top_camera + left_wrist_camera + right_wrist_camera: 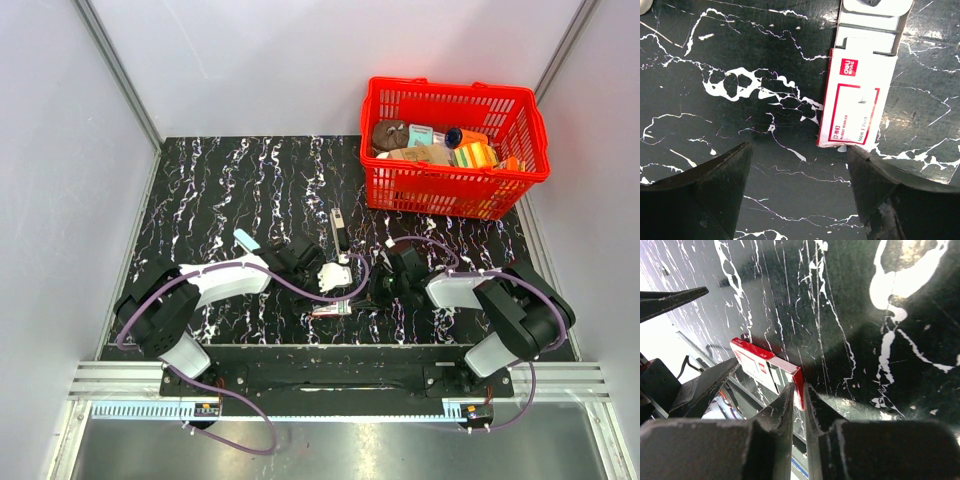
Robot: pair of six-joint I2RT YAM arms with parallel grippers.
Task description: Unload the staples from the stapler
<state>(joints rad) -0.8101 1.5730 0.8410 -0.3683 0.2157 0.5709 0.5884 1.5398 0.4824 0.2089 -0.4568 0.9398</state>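
A: What does the stapler (338,228) look like?

B: It's a small slim bar with a dark grey-black body and a pale silvery top, much smaller than either arm's grasping end. Only the top view shows it.

A: Where does it lie?

B: It lies flat on the black, white-veined tabletop (220,190), with its long axis running from 12 to 6 o'clock. The red basket (440,82) is off at its 2 o'clock.

A: And relative to the fingers?

B: It touches neither pair. It sits at roughly 12 o'clock from the left fingers (737,162) and about 11 o'clock from the right fingers (790,396), apart from both.

A: How do the fingers stand?

B: The left fingers are spread wide and hold nothing. A staple box (855,105) lies ahead of them, its near corner just beside the right-hand finger at about 1 o'clock. The right fingers are pressed together to a sliver with nothing gripped between them. Their tips are right at the red end of that same box — I cannot tell whether they touch it.

A: Any writing?

B: None is readable on the stapler at that size. The box carries a red square logo that looks like "deli", and "STAPLES" runs in small print along its edge — the rest is too small to make out.
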